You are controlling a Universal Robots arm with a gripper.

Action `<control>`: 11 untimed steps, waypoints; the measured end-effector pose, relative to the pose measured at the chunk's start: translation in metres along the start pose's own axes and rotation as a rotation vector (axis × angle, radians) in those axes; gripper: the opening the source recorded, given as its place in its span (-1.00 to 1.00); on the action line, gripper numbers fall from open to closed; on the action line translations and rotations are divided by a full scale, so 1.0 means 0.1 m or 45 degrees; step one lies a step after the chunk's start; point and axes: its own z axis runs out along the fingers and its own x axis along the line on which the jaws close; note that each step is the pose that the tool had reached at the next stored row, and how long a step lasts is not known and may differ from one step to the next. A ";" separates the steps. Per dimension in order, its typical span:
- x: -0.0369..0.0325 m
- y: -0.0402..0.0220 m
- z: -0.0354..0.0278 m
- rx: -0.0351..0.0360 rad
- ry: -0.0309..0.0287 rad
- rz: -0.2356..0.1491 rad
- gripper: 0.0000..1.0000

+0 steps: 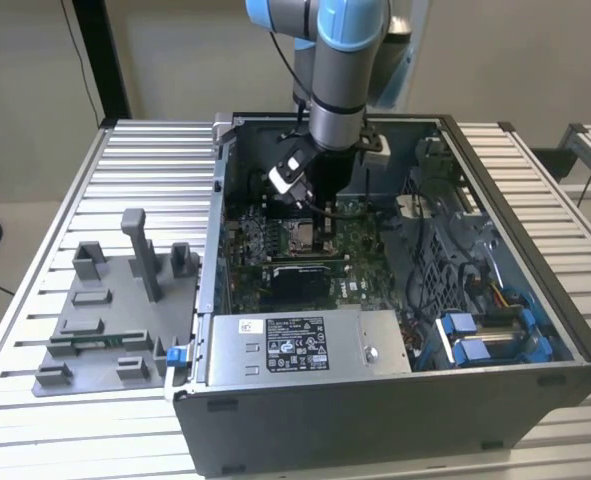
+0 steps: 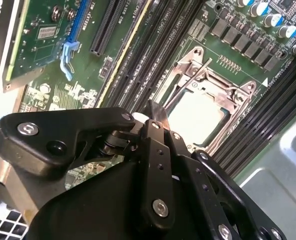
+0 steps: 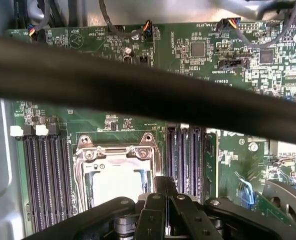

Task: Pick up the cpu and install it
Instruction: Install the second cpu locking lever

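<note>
One arm [image 1: 337, 75] reaches down into an open case [image 1: 395, 420] on a ribbed metal table [image 1: 35, 230], beige wall behind.
Near the table's edge on the exterior view's left lies a grey tray [image 1: 115, 320] with upright blocks, just beside the case. Inside the case a green board [image 2: 137, 45] carries a metal-framed socket [image 3: 118, 170], and the cpu [image 2: 195, 112] lies flat in it: a pale, silver-grey square, glaring almost white in both wrist views. The gripper [image 2: 155, 112] hangs over the socket, fingers drawn narrow and holding nothing; whether the tips touch the cpu I cannot tell.
</note>
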 end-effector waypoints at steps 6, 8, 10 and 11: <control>-0.001 -0.023 0.032 0.0000 -0.0001 0.000 -1.00; -0.001 -0.031 0.039 0.0001 -0.0002 0.000 -1.00; -0.001 -0.038 0.043 0.0001 -0.0002 0.000 -1.00; -0.001 -0.040 0.044 0.0001 -0.0002 0.000 -1.00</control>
